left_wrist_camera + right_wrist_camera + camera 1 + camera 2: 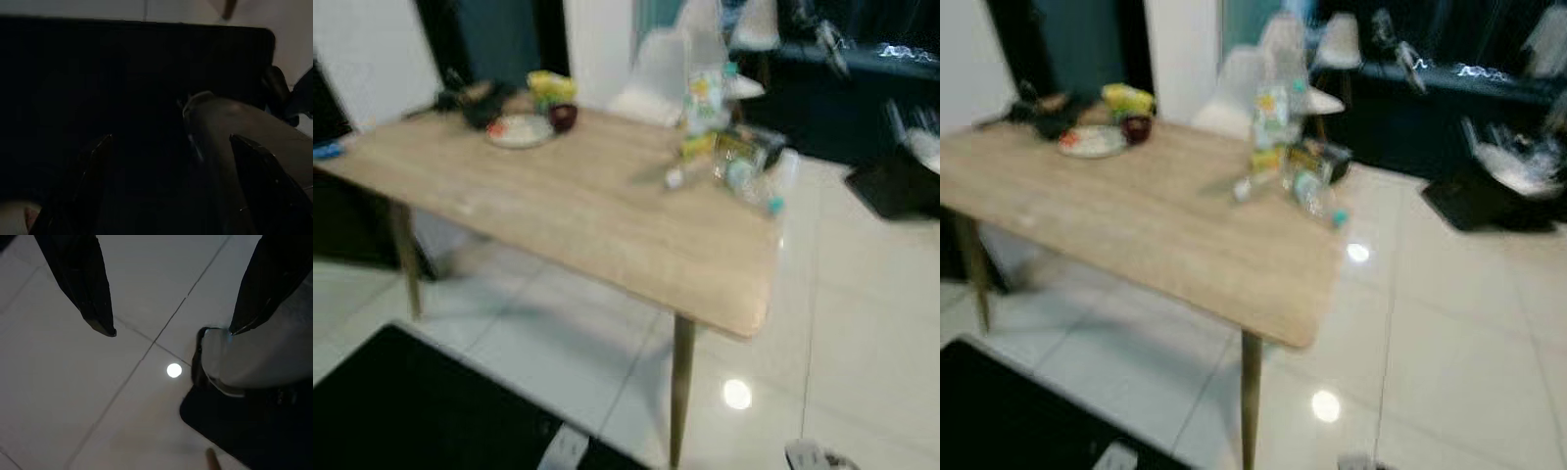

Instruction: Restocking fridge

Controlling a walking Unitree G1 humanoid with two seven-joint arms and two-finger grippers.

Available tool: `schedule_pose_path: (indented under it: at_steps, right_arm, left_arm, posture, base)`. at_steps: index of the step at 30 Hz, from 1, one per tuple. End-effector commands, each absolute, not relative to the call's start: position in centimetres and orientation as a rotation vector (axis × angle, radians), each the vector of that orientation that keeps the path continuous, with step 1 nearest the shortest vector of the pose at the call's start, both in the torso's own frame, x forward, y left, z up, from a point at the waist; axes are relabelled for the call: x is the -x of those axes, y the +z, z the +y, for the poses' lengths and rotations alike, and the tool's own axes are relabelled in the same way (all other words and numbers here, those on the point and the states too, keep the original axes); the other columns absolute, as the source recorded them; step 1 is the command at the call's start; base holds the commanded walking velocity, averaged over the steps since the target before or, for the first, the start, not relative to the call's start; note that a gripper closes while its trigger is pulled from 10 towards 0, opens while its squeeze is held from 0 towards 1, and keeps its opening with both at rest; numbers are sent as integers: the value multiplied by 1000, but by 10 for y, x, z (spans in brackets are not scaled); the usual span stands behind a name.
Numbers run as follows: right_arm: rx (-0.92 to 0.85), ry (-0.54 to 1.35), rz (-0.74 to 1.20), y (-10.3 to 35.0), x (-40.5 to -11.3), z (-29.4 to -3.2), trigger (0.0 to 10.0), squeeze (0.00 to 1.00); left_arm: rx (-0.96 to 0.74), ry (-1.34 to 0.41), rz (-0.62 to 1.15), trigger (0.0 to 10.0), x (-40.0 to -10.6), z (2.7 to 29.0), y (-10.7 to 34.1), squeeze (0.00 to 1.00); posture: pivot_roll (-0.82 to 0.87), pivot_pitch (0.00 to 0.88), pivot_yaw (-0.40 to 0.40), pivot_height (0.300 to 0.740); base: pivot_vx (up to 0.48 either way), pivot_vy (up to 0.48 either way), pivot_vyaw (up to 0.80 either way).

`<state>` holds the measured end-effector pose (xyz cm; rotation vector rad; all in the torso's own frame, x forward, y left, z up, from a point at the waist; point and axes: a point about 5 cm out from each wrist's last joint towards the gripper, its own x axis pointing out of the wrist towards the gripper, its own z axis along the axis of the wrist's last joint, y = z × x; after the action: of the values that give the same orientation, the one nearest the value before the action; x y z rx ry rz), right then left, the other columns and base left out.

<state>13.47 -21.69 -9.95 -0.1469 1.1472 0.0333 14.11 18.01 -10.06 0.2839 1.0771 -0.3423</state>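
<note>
A wooden table (578, 211) stands ahead of me, blurred. At its far right corner is a cluster of groceries: an upright carton or bottle with a green and yellow label (705, 98), and several bottles lying on their sides (744, 171). At the far left sit a white plate (519, 130), a dark red cup (563, 117) and a yellow item (551, 85). My right gripper (168, 330) hangs open over the white tiled floor. My left gripper (171, 142) hangs open in the dark over a black surface.
White chairs (656, 69) stand behind the table. A dark counter (862, 78) runs along the back right. A black mat (421, 411) lies on the floor near me. The white tiled floor (862, 323) opens to the right of the table.
</note>
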Motion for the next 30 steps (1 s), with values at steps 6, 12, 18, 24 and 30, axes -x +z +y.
schedule_pose_path:
  at_steps: [6,12,18,24,30]
  right_arm:
    - [147,31,1147,-100,-134,-218,10000,0]
    - [140,32,1142,-99,-135,-217,10000,0]
    - [138,34,1139,-99,-136,-218,10000,0]
    - [133,39,1136,-99,-136,-217,10000,0]
    - [131,42,1136,-99,-136,-217,10000,0]
  left_arm:
    - [-272,-357,1144,10000,-125,178,-107,0]
    - [-269,-354,1146,10000,-125,178,-107,0]
    - [-266,-353,1146,10000,-124,178,-107,0]
    - [-263,-355,1148,10000,-124,177,-107,0]
    - [-265,-355,1148,10000,-124,177,-107,0]
  posture:
    - [47,0,-31,740]
    - [46,0,-31,740]
    - [45,0,-31,740]
    - [45,0,-32,740]
    - [46,0,-31,740]
  base:
    - [0,-458,742]
    - [0,-458,744]
    - [0,-458,744]
    - [0,-458,742]
    - [0,-458,744]
